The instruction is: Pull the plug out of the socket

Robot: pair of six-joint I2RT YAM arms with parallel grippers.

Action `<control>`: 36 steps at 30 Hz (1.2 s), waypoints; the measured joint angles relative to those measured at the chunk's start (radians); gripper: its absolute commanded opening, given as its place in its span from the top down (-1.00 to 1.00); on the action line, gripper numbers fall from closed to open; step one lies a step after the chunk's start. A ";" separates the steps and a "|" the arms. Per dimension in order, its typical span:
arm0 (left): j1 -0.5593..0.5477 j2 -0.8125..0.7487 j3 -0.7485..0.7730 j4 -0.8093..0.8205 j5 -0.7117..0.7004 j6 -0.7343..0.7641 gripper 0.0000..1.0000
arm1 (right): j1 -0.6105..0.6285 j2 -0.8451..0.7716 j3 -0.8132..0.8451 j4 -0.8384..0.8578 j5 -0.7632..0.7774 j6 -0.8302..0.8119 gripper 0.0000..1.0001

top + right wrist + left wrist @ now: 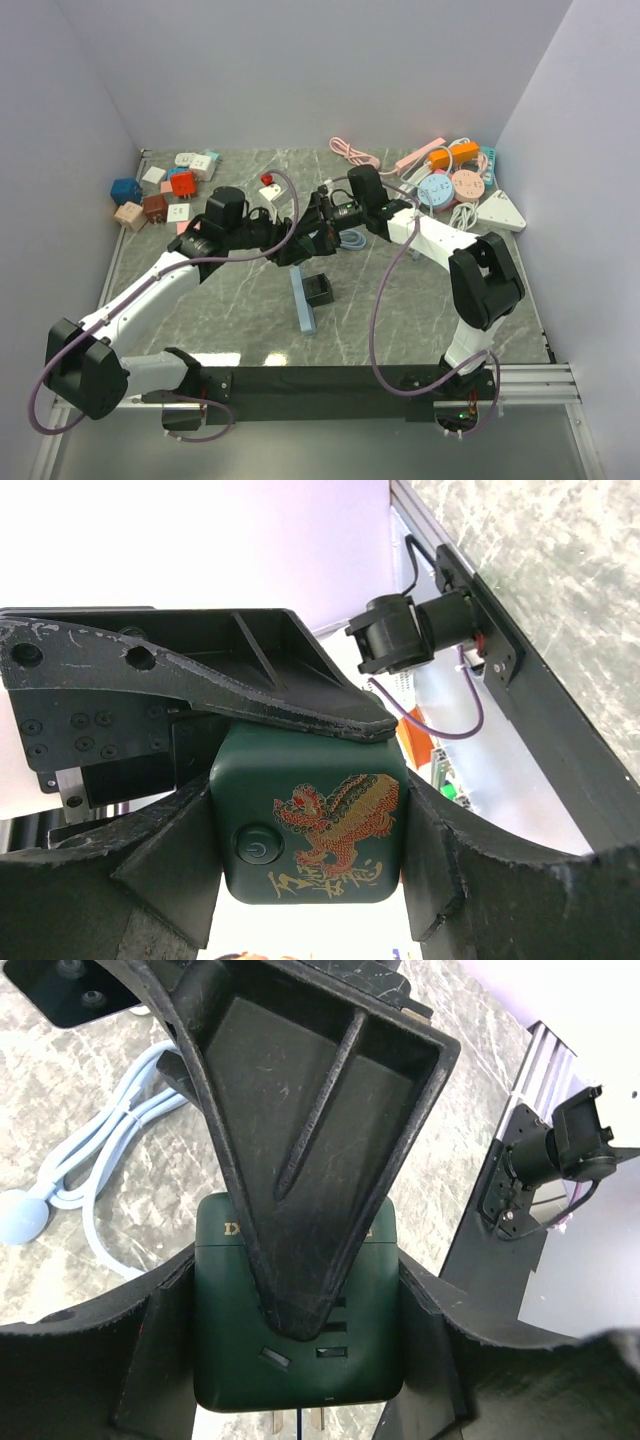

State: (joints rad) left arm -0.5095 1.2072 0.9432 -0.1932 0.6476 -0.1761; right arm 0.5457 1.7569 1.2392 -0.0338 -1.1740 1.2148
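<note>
A dark green cube plug (290, 1360) with slot openings on one face sits between my left gripper's (297, 1320) fingers, which are shut on its sides. Two metal prongs (322, 1422) stick out bare below its lower edge. My right gripper (312, 830) is shut on the same cube (335, 825), whose face shows a red and gold dragon and a power button (256, 846). Each gripper's finger crosses the other's view. In the top view the left gripper (290, 245) and right gripper (322, 215) meet above mid-table, with the cube hidden between them.
A blue-grey power strip (303, 305) with a black block (320, 290) on it lies near the table's middle. A light blue coiled cable (352, 238) lies behind the grippers. Several adapters (170, 190) sit back left. Power strips and round sockets (455, 180) sit back right.
</note>
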 measured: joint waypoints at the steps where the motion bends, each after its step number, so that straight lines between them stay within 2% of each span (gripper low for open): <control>1: 0.000 0.000 0.002 -0.003 -0.005 0.000 0.99 | -0.002 0.000 -0.003 0.011 -0.003 0.008 -0.06; 2: -0.001 -0.001 0.006 -0.008 -0.010 0.000 0.99 | -0.005 0.000 -0.004 0.019 -0.003 0.015 -0.20; 5: -0.003 -0.006 0.008 -0.006 -0.034 0.002 0.99 | -0.019 -0.006 -0.020 0.041 -0.003 0.028 -0.29; 12: -0.005 -0.005 0.008 0.070 -0.007 0.038 0.99 | -0.083 -0.084 -0.116 0.117 0.010 0.119 -0.35; 14: 0.024 -0.009 0.008 0.051 0.010 0.057 0.99 | -0.137 -0.093 -0.122 0.120 -0.006 0.117 -0.36; 15: 0.064 -0.019 0.006 0.003 0.010 0.065 0.99 | -0.203 -0.093 -0.125 0.114 -0.011 0.106 -0.36; 18: 0.167 -0.030 0.005 -0.076 0.000 0.088 0.99 | -0.386 -0.079 -0.125 0.066 0.008 0.057 -0.36; 20: 0.194 -0.027 0.006 -0.115 0.001 0.099 0.99 | -0.451 -0.064 -0.106 -0.016 0.018 0.000 -0.37; 26: 0.227 0.012 0.025 -0.145 -0.100 0.080 0.99 | -0.406 -0.050 -0.010 -0.245 0.030 -0.198 -0.37; 29: 0.336 0.107 0.095 -0.150 -0.186 0.039 0.99 | -0.394 -0.053 0.004 -0.313 0.042 -0.275 -0.37; 34: 0.544 0.415 0.363 -0.150 -0.299 -0.042 0.99 | -0.380 -0.075 -0.009 -0.390 0.076 -0.372 -0.37; 36: 0.613 0.556 0.491 -0.163 -0.325 -0.080 0.85 | -0.359 -0.095 -0.019 -0.412 0.093 -0.408 -0.37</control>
State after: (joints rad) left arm 0.1032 1.7630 1.4345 -0.3557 0.3222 -0.2562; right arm 0.1864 1.6615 1.2201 -0.4461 -1.0805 0.8066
